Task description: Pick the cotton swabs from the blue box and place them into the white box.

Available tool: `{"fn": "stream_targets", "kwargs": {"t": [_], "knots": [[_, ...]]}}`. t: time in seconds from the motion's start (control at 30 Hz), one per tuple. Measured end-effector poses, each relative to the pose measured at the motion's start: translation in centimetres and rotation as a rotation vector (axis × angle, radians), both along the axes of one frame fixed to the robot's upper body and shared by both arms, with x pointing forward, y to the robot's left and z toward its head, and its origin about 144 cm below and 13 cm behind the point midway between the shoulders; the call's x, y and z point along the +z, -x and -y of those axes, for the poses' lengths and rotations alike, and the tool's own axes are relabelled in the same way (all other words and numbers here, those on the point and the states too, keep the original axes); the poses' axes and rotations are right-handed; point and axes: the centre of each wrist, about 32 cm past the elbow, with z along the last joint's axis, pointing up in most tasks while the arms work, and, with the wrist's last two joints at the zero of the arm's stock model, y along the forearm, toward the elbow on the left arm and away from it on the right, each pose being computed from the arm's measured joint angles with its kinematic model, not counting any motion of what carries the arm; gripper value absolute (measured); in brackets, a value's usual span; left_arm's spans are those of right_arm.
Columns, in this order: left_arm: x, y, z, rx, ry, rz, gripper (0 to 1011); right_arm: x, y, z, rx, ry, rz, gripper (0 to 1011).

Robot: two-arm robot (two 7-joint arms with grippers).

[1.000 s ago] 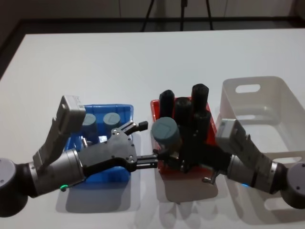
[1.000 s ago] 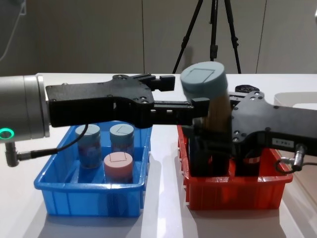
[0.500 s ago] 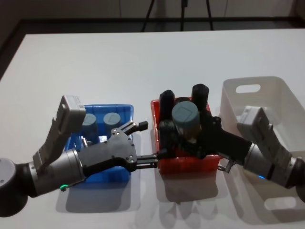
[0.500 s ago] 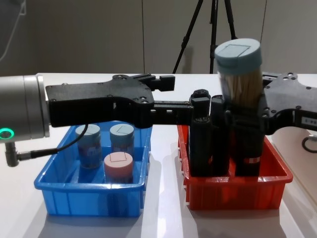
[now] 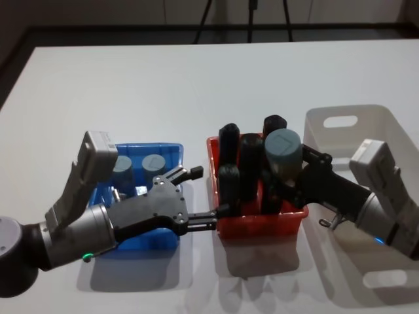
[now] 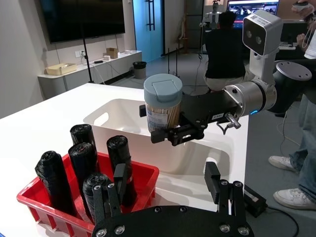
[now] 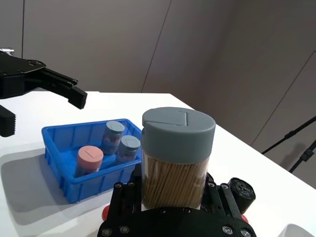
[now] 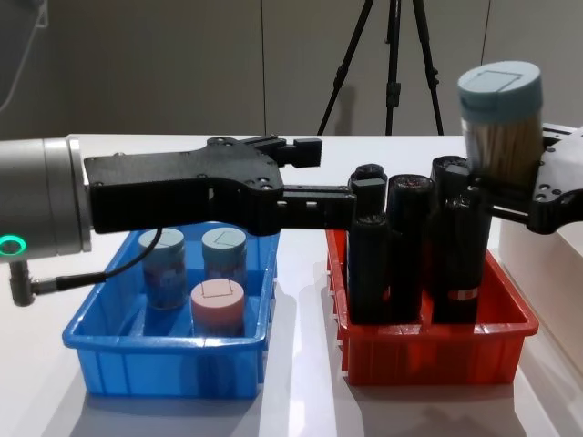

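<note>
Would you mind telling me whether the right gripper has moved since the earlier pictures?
Yes. The right gripper, shut on a cotton swab tub, has travelled rightward across the red bin, from its left front corner toward the white box.

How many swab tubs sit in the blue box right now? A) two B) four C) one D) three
D: three tubs stand in the blue box, two grey-blue and one pink; the right gripper holds a fourth tub aloft near the red bin, the left gripper open between the bins.
</note>
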Motion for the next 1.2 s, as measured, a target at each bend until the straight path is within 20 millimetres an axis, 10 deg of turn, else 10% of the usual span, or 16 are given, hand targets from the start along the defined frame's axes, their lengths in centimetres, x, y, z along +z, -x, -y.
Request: {"fn": "stream_targets", "kwargs": {"t": [1.2], "knots": [[0.0, 0.0, 0.0, 0.0, 0.0, 0.0, 1001, -0.6, 0.1, 3.5, -0.28, 0.004, 0.002, 628]]}}
